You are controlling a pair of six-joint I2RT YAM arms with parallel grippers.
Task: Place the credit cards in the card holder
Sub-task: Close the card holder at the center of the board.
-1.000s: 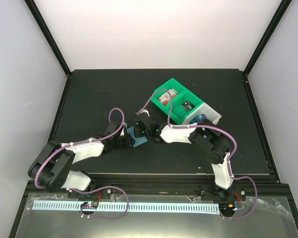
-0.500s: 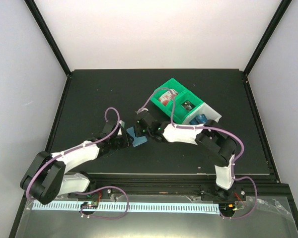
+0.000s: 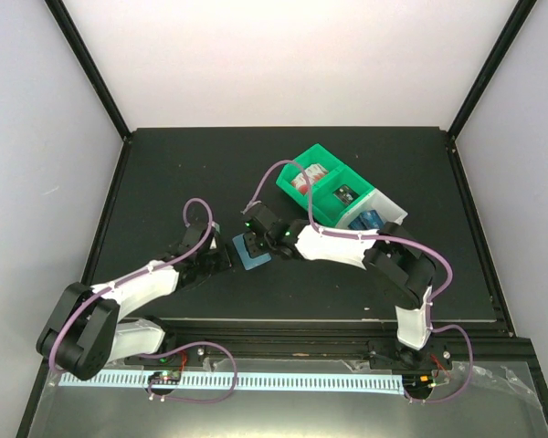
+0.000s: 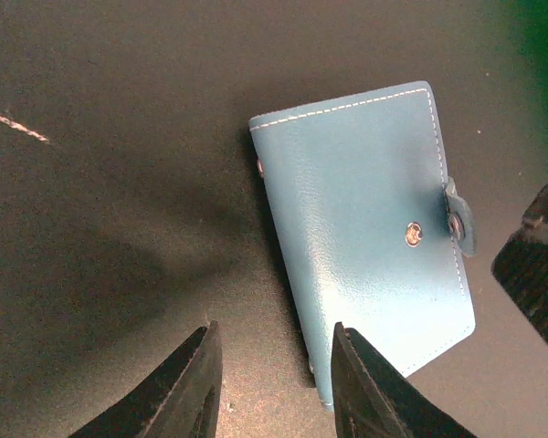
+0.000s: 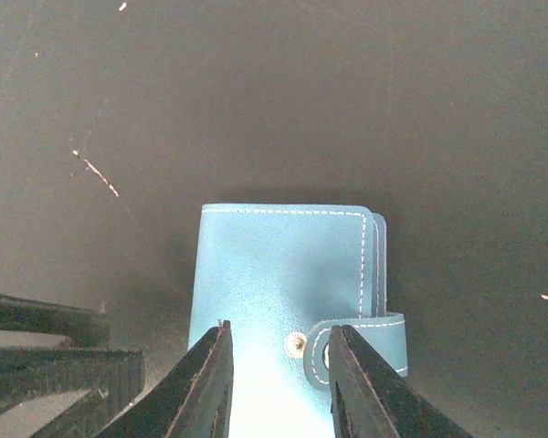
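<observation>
card holder [image 4: 365, 237] flat on table [image 3: 164, 182] | left gripper [image 4: 274, 336] parted | right gripper [image 5: 280, 330] parted

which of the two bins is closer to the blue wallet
The green bin, on the left of the pair. The white bin sits against its right side, so it is farther from the teal card holder.

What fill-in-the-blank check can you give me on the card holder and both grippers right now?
The card holder lies flat on the black table, folded ___. Its snap tab is ___, leaving the stud bare. The left gripper and right gripper both stand ___, holding nothing. Beyond the right arm sits a ___ bin beside a white bin.
Missing words: shut; unfastened; open; green.
</observation>
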